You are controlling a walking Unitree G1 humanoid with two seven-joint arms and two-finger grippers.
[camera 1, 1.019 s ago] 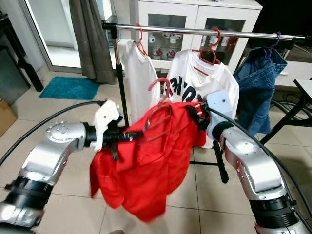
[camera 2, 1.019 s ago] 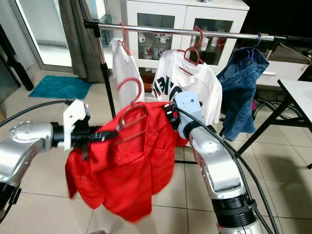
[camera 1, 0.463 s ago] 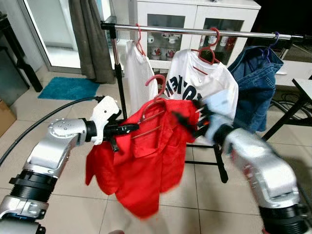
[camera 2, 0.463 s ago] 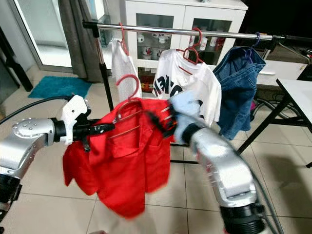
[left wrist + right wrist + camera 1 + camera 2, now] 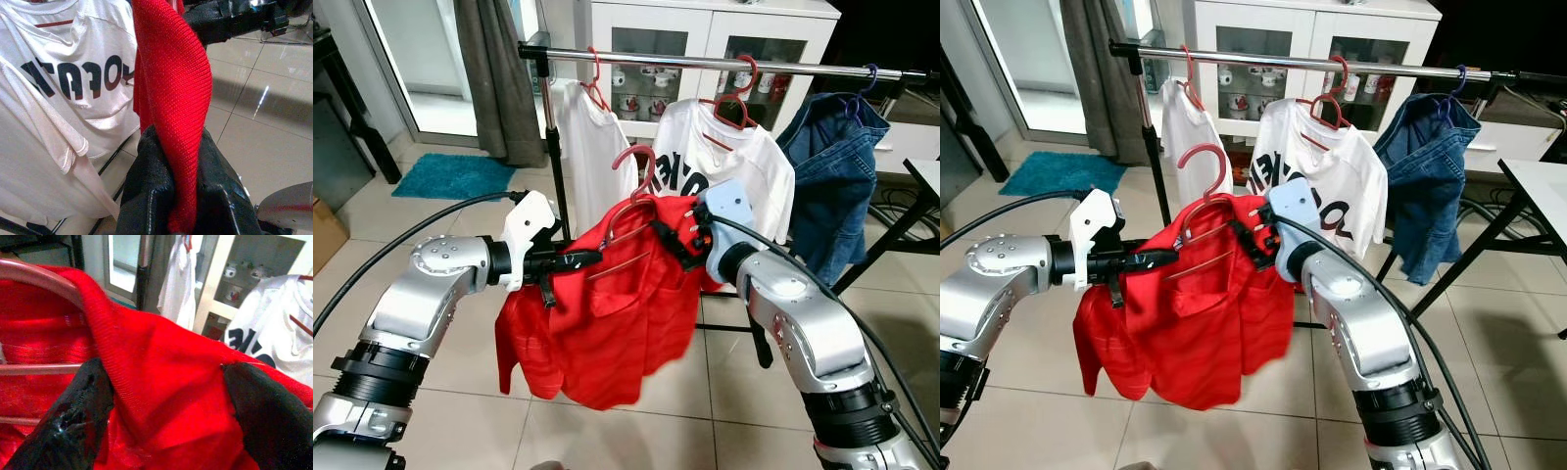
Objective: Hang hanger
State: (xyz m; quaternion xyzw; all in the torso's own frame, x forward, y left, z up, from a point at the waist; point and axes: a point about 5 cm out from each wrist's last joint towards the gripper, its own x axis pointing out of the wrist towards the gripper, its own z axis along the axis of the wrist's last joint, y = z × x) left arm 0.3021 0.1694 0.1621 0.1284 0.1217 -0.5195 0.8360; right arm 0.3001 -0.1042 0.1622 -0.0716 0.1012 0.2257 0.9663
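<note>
Below the silver clothes rail [image 5: 705,63], we hold the pink hanger [image 5: 636,201] with its red shirt [image 5: 607,323], its hook not yet on the bar. Our left gripper [image 5: 578,260] pinches the shirt's left shoulder, fingers [image 5: 146,181] clamped on red cloth. Our right gripper [image 5: 671,240] is open around the right shoulder, fingers [image 5: 78,416] spread around fabric and hanger.

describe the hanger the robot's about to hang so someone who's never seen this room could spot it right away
Start at the metal clothes rail in front of the white cabinet. Below it, the left gripper holds up a red shirt. The pink hanger inside it is the only one with its hook free, off the rail.
</note>
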